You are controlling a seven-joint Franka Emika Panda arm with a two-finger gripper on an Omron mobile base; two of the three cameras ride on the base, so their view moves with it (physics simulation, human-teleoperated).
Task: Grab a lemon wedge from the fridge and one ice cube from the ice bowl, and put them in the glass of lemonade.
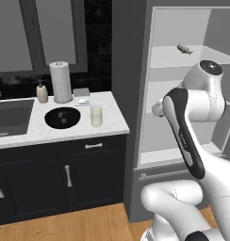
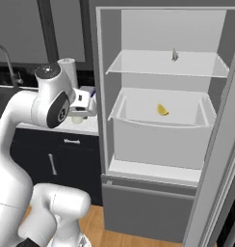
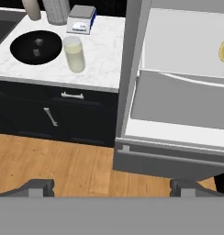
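We see our gripper [image 3: 112,186] spread wide and empty before the open fridge [image 2: 158,120]; the lemon wedge [image 2: 162,110] lies in its drawer, the glass of lemonade [image 3: 74,53] beside the ice bowl [image 3: 36,47] near the worktop's [image 3: 102,59] front edge.

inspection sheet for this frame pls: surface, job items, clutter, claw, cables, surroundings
Surface: white marble counter over dark navy drawers.
Job's things: fridge door open; lemon wedge lies in the white fridge bin; ice bowl on the counter with pale cubes inside; glass of lemonade stands upright just right of the bowl.
Clutter: paper-towel roll, soap bottle, small grey box at the back of the counter; fish-shaped item on the upper fridge shelf.
Claw: claw open, empty, aimed toward the fridge front and floor.
Cables: nothing seen.
Surroundings: sink at left, wooden floor.
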